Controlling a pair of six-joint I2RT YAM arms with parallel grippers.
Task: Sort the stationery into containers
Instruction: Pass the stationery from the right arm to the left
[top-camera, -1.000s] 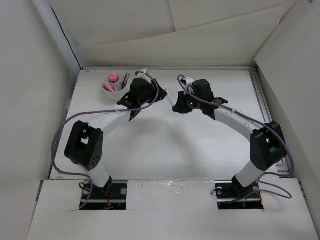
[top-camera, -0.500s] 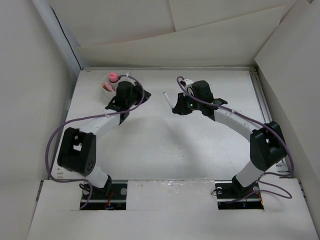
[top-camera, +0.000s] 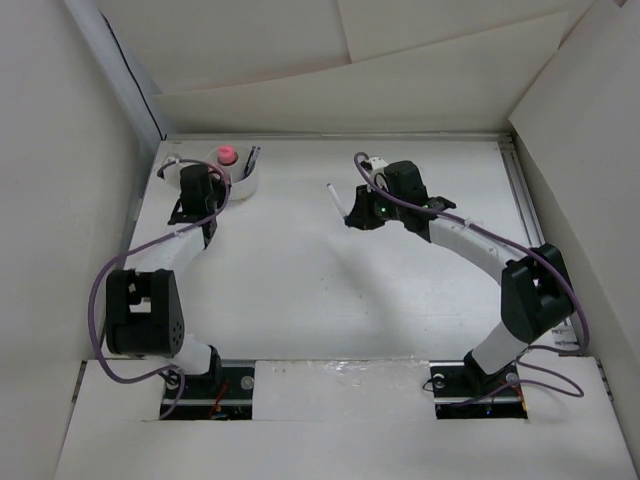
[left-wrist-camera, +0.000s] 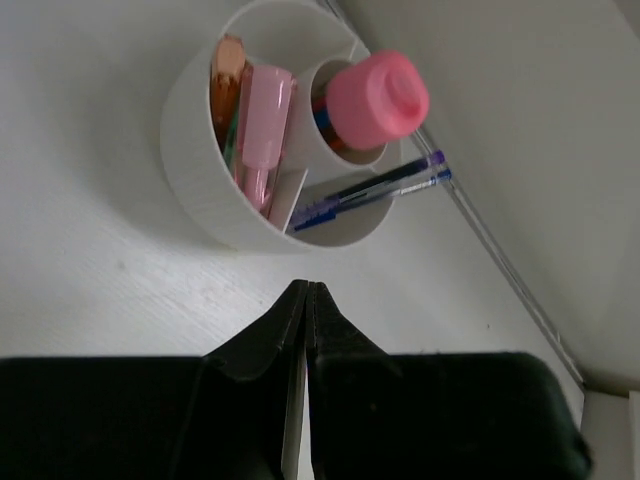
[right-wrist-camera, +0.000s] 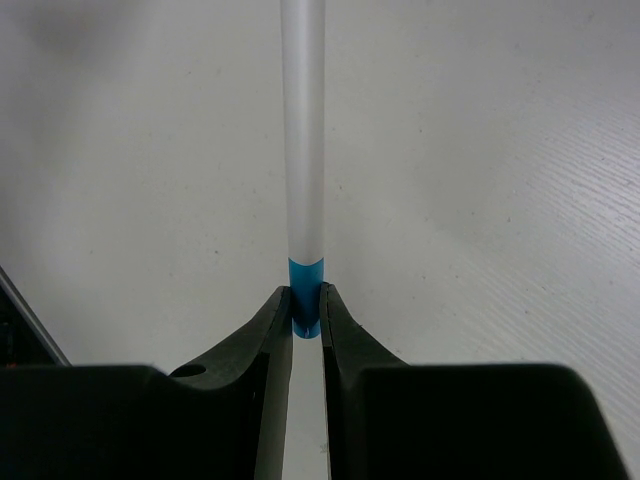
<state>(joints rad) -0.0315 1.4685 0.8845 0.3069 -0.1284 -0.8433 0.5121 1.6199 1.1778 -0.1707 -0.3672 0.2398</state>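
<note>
a low round white plastic cup (left-wrist-camera: 195, 190) with inner dividers stands upright at the far left of the table (top-camera: 246, 187). its small round middle well holds a short tube with a round pink cap (left-wrist-camera: 377, 100), upright. beside that, one compartment holds a stubby pink marker (left-wrist-camera: 262, 130) and an orange piece (left-wrist-camera: 228, 65), leaning together. two thin blue-purple pens (left-wrist-camera: 385, 185) lie in another compartment, tips poking over the rim. well apart to the right, a thin white-barrelled pen with a blue band (right-wrist-camera: 303, 150) (top-camera: 336, 199) is pinched at its blue end by the right gripper (right-wrist-camera: 305, 312).
</note>
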